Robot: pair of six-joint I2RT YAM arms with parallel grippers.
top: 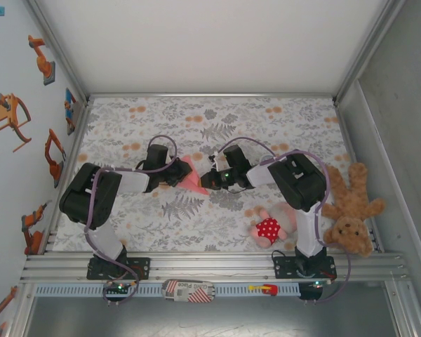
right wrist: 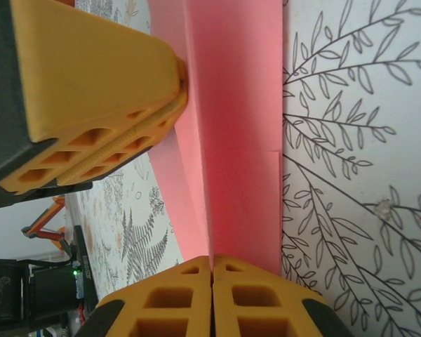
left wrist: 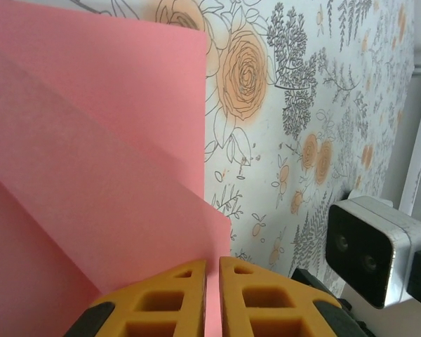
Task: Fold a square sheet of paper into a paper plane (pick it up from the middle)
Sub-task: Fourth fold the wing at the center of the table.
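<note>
The square sheet of paper (top: 194, 177), salmon-pink, is folded into a pointed, layered shape and lies between my two grippers on the middle of the floral table. My left gripper (top: 178, 173) is slightly open at its left side. In the left wrist view its orange jaws (left wrist: 212, 264) stand slightly apart at a thin edge of the paper (left wrist: 91, 175), whose flaps fan out above them. My right gripper (top: 214, 177) is shut on the opposite end. In the right wrist view its jaws (right wrist: 212, 261) close on the paper's (right wrist: 238, 140) centre crease. The left gripper's fingers (right wrist: 98, 91) show at the upper left of that view.
A pink plush doll in a red dotted dress (top: 270, 228) lies at the front right, with a brown teddy bear (top: 351, 210) beside it near the right wall. The right wrist's camera housing (left wrist: 368, 249) sits close to my left jaws. Walls enclose the floral table (top: 281, 119).
</note>
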